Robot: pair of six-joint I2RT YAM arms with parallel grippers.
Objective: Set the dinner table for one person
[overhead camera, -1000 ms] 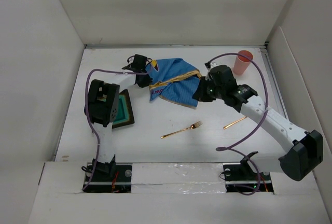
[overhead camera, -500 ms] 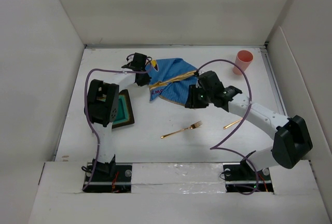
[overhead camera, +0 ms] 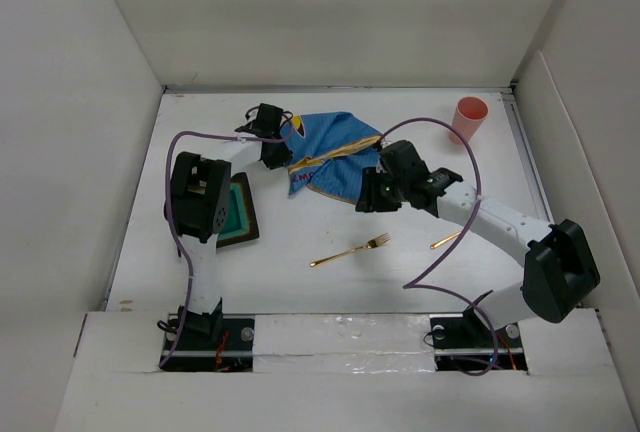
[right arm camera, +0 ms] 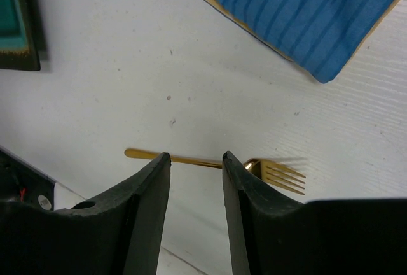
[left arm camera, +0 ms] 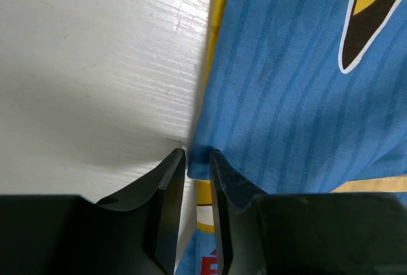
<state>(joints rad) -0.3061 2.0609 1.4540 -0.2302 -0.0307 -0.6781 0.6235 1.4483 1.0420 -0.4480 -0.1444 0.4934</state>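
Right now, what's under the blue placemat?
The blue placemat lies rumpled on the white dinner table, which shows around it. The cloth covers whatever is beneath, so that cannot be seen. The left gripper is closing on its edge.

One dinner table (overhead camera: 300,282) is carrying everything. One blue cloth placemat (overhead camera: 335,157) is lying at the far middle, one pink cup (overhead camera: 468,118) is standing at the far right, and one teal dish (overhead camera: 239,209) with a dark rim is sitting on the left. Two gold pieces of cutlery are lying nearer: one fork (overhead camera: 350,250) in the middle and one slim piece (overhead camera: 452,237) to its right, too small to identify. Two arms are reaching in: one left arm (overhead camera: 203,272) and one right arm (overhead camera: 495,220).
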